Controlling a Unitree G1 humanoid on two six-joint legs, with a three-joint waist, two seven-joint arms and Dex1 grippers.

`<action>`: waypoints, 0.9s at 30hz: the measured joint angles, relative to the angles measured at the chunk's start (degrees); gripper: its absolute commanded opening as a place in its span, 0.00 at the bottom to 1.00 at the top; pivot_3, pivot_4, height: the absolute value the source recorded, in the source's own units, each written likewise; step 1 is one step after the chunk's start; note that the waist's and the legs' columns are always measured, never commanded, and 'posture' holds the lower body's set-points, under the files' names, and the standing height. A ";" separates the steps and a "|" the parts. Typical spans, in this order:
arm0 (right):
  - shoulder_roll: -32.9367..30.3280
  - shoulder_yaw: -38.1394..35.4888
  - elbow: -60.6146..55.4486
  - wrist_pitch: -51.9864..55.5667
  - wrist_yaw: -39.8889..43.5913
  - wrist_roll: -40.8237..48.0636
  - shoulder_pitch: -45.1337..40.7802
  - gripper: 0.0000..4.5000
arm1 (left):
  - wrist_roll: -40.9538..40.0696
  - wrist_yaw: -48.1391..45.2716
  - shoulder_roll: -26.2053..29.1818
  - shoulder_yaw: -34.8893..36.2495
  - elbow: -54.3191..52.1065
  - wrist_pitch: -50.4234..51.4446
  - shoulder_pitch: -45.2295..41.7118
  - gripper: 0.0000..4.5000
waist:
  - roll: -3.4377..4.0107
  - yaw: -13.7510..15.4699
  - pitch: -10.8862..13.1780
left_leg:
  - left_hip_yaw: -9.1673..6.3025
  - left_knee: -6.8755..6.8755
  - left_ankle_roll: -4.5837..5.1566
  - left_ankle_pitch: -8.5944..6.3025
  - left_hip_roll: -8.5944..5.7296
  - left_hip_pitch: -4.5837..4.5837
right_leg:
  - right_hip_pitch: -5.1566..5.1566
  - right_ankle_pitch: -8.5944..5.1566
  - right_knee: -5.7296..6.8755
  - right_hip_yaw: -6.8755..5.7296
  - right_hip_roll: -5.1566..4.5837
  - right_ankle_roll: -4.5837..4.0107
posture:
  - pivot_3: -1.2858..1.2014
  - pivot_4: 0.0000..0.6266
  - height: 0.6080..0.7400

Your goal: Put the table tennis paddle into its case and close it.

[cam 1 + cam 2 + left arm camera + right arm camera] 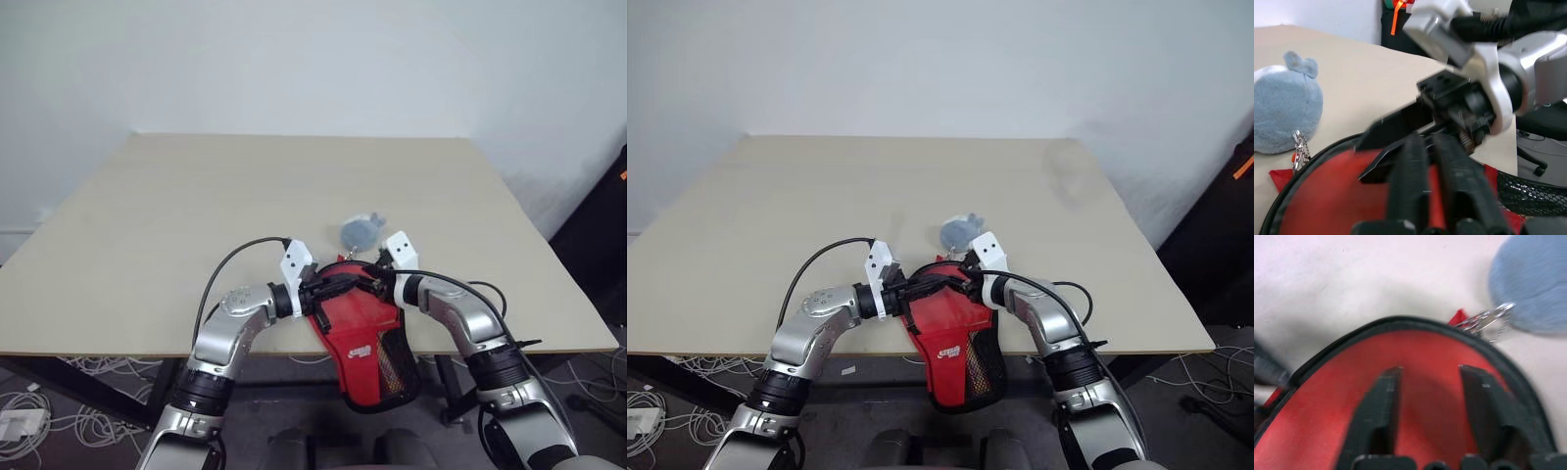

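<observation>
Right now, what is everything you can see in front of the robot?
Table: one, pale beige top, against a white wall.
Case: one, red with white logo, black mesh and black edging, at the table's near edge, its narrow end hanging past it.
Plush charm: one, grey-blue, on a metal chain, lying on the table just beyond the case.
Cables: several, white, on the floor under the table.
Left gripper: one, black fingers shut, over the case's red side.
Right gripper: one, black fingers open, above the case.
</observation>
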 measured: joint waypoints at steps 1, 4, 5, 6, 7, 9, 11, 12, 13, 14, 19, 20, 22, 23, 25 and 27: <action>-1.13 -0.11 -1.11 0.89 0.53 0.60 -0.22 0.80 | -0.01 -0.12 0.00 -0.03 0.51 -0.01 -0.17 0.00 | 0.01 0.01 0.01 | 0.01 0.00 0.00 0.00 0.00 -0.01 | -0.01 0.00 0.00 0.00 0.00 0.00 | 0.52 0.00 1.00; -3.84 -1.15 -2.96 2.40 1.68 1.13 -1.85 0.99 | -0.02 -0.60 0.10 -0.02 1.74 -0.14 -0.75 0.00 | 0.02 0.01 0.01 | 0.01 0.00 0.00 0.00 0.00 -0.02 | 0.00 -0.03 -0.03 0.00 -0.01 0.05 | 0.52 0.00 1.00; -4.42 -1.73 -3.12 2.61 1.80 1.26 -2.48 0.99 | -0.02 -0.76 0.09 -0.02 2.15 -0.27 -1.05 0.00 | 0.02 0.02 0.01 | 0.00 0.00 0.00 0.00 0.00 -0.02 | 0.00 -0.04 -0.03 -0.01 -0.01 0.05 | 0.52 0.00 1.00; -5.01 -2.06 -3.11 2.77 2.00 1.43 -3.19 0.99 | -0.01 -0.90 0.08 -0.02 2.53 -0.53 -1.29 0.00 | 0.02 0.02 0.01 | 0.01 0.00 0.00 0.00 0.00 -0.02 | -0.01 -0.04 -0.03 -0.01 -0.01 0.05 | 0.52 0.00 1.00; -5.67 -2.19 -3.07 2.82 2.27 1.57 -4.06 0.99 | 0.03 -1.04 -0.01 -0.04 2.93 -0.90 -1.50 0.00 | 0.03 0.02 0.02 | 0.01 0.00 0.00 0.00 0.00 -0.02 | -0.01 -0.04 -0.03 0.00 -0.01 0.05 | 0.52 0.00 1.00; -6.15 -2.57 -2.58 2.80 2.51 1.59 -5.51 0.99 | 0.18 -1.07 -0.14 -0.33 3.70 -1.78 -1.84 0.00 | 0.04 -0.03 0.02 | 0.02 0.00 0.00 0.00 0.00 -0.02 | -0.02 -0.04 -0.03 0.00 -0.01 0.04 | 0.52 0.00 1.00; -6.21 -2.58 -0.81 2.49 2.75 1.55 -7.73 0.99 | 0.76 -1.04 -0.52 -0.82 4.99 -2.96 -2.17 0.00 | 0.06 -0.02 0.02 | 0.02 0.00 0.01 0.00 0.00 -0.02 | -0.03 -0.03 -0.02 0.00 0.00 0.03 | 0.52 0.00 1.00; -6.19 -2.57 0.39 2.05 2.77 1.50 -8.92 0.99 | 1.12 -1.03 -0.76 -1.12 5.69 -3.48 -2.25 0.00 | 0.06 -0.01 0.02 | 0.03 0.00 0.01 0.00 0.00 -0.02 | -0.02 -0.03 -0.03 0.01 0.00 0.03 | 0.52 0.00 1.00; -6.15 -2.56 1.89 1.28 2.76 1.35 -10.38 0.99 | 1.43 -1.03 -0.90 -1.58 6.54 -4.01 -2.28 0.00 | 0.06 0.01 0.02 | 0.03 0.00 0.01 0.00 0.00 -0.02 | -0.02 -0.02 -0.03 0.01 0.00 0.02 | 0.52 0.00 1.00; -5.97 -2.55 3.69 0.28 2.73 0.91 -11.72 0.99 | 1.95 -1.02 -1.05 -1.88 7.40 -4.56 -2.28 0.00 | 0.06 0.01 0.02 | 0.03 0.00 0.01 0.00 -0.01 -0.02 | -0.01 -0.01 -0.03 0.01 0.00 0.01 | 0.52 0.00 1.00; -3.19 -2.61 18.22 -6.45 1.16 -1.38 -20.36 0.99 | 4.20 -1.06 -1.69 -3.60 12.03 -6.93 -2.80 0.00 | 0.07 -0.03 0.03 | 0.05 -0.03 0.01 0.01 -0.01 -0.03 | -0.04 0.04 -0.02 0.02 0.00 -0.07 | 0.52 0.00 1.00; -2.35 -2.61 21.72 -8.06 0.85 -1.74 -22.10 0.99 | 4.67 -1.06 -1.86 -3.83 13.00 -7.44 -2.94 0.00 | 0.07 -0.03 0.03 | 0.05 -0.03 0.01 0.01 -0.01 -0.03 | -0.04 0.04 -0.02 0.02 0.00 -0.07 | 0.52 0.00 1.00; -0.72 -2.76 29.19 -11.77 -0.30 -2.58 -25.59 0.99 | 5.42 -0.99 -2.48 -4.18 15.42 -8.33 -3.58 0.00 | 0.07 -0.04 0.03 | 0.05 -0.03 0.02 0.01 -0.02 -0.03 | -0.04 0.04 -0.02 0.02 0.00 -0.07 | 0.52 0.00 1.00; 0.12 -3.04 33.42 -13.91 -0.83 -3.11 -27.46 0.99 | 5.91 -0.95 -2.61 -4.37 16.51 -8.72 -3.93 0.00 | 0.08 -0.04 0.04 | 0.06 -0.05 0.02 0.01 -0.02 -0.03 | -0.04 0.04 -0.02 0.03 0.00 -0.07 | 0.52 0.00 1.00; 1.50 -3.69 40.23 -17.57 -1.64 -3.74 -30.56 0.99 | 6.75 -0.79 -2.84 -4.45 18.02 -9.63 -4.79 0.00 | 0.08 -0.01 0.04 | 0.04 -0.05 0.01 0.01 -0.03 -0.03 | -0.02 0.04 -0.03 0.02 0.00 -0.06 | 0.52 0.00 1.00; 2.87 -4.42 47.23 -21.17 -2.82 -4.43 -33.65 0.99 | 7.24 -0.53 -2.94 -4.46 19.43 -10.09 -5.70 0.00 | 0.09 -0.05 0.03 | 0.05 -0.05 0.01 0.01 -0.03 -0.03 | -0.03 0.05 -0.02 0.03 0.00 -0.07 | 0.52 0.00 1.00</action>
